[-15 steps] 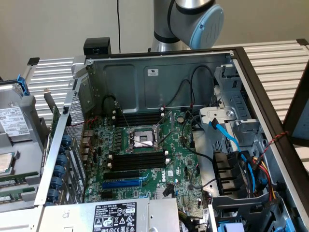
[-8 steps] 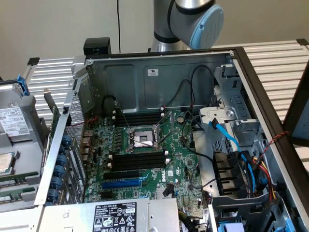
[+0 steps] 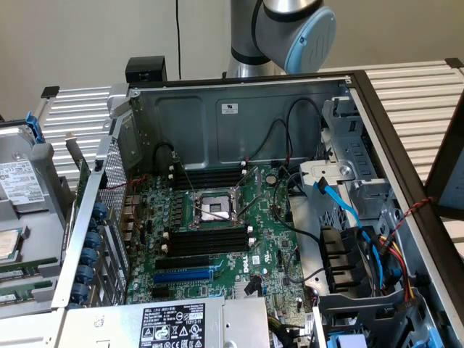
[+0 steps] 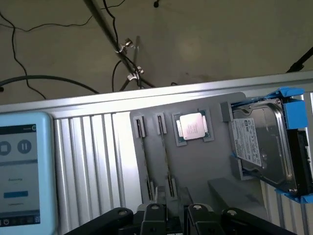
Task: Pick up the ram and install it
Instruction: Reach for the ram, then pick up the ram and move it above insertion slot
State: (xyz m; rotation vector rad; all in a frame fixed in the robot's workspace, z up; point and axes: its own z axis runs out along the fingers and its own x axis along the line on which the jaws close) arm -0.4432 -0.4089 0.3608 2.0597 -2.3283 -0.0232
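Observation:
Two ram sticks stand on edge in the holders of a grey tray [image 4: 195, 166], one [image 4: 145, 161] beside the other [image 4: 166, 156]. My gripper [image 4: 174, 216] hovers just off the near ends of these sticks, open, with nothing between its black fingers [image 4: 154, 215]. In the exterior view the sticks' green edges [image 3: 16, 275] lie in the tray at the exterior view's left. The open computer case holds the motherboard [image 3: 217, 239] with long black empty slots [image 3: 206, 239] beside the CPU socket [image 3: 215, 209].
The tray also carries a CPU chip [image 4: 191, 126] and a hard drive [image 4: 264, 147] in a blue bracket. A touch-screen pendant [image 4: 19, 171] lies beside the tray on the ribbed aluminium table [image 4: 98, 161]. Cables [image 3: 348, 210] and a drive cage crowd the case's right side. The arm [image 3: 290, 29] rises behind the case.

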